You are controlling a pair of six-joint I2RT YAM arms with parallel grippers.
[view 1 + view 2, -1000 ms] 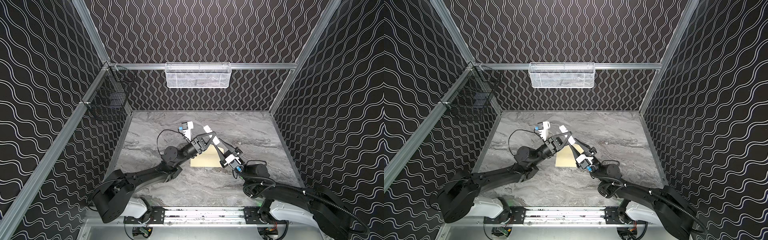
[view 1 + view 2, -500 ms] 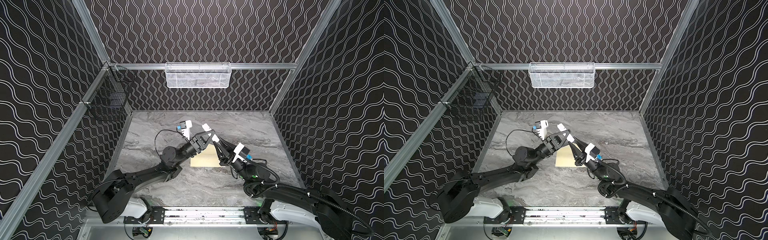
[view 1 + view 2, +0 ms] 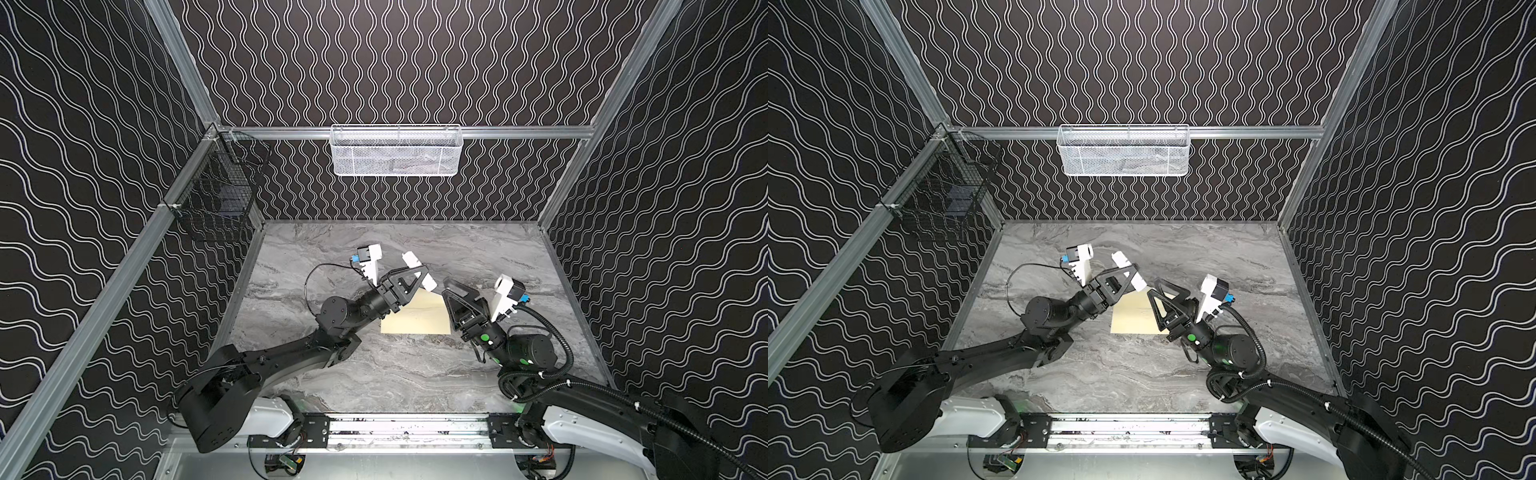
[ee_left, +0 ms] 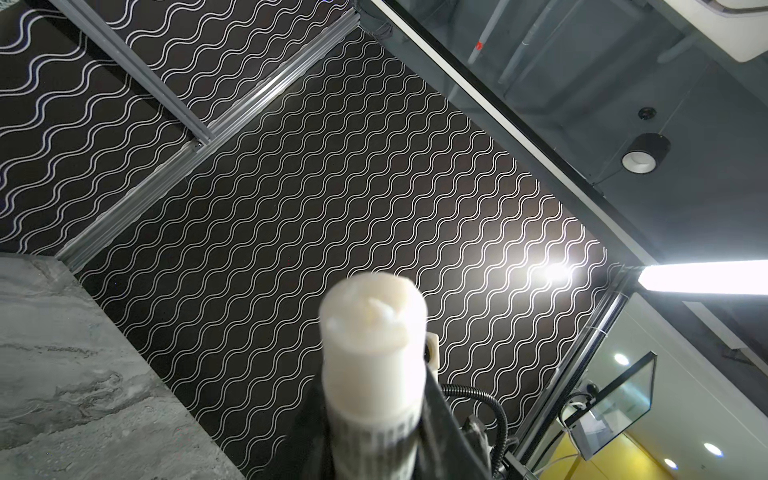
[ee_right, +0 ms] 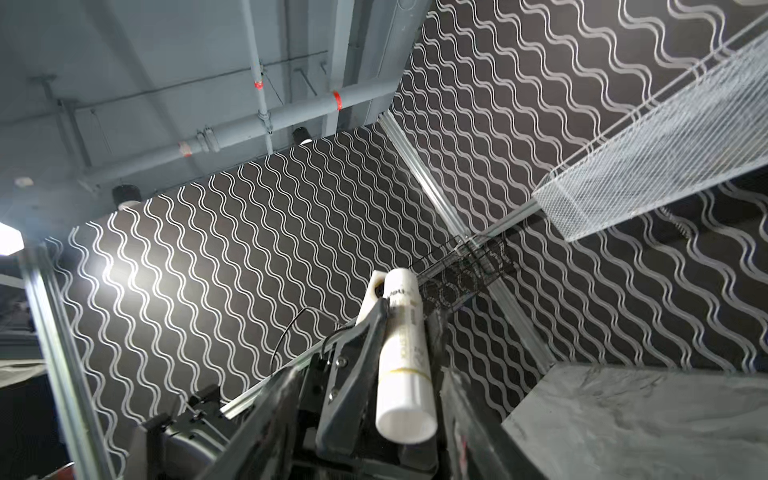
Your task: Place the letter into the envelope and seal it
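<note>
Above the envelope point(image 3: 415, 322), laid flat on the table point(image 3: 374, 374), a white glue stick point(image 3: 411, 259) is clamped in the left gripper point(image 3: 417, 275) with its soft tip bared, seemingly in readiness for the sealing step. The right gripper point(image 3: 447, 287) is held beside the stick's other end with jaws parted and nothing gripped. No letter is seen, so it is judged already tucked inside.

We find both top views bright, even and sharp, the envelope point(image 3: 415, 322) crisp, the walls point(image 3: 685, 208) bowing toward the frame edges. In the left wrist view a lamp point(image 4: 702, 277) glares at right; the near white stick point(image 4: 374, 353) is blurred.
</note>
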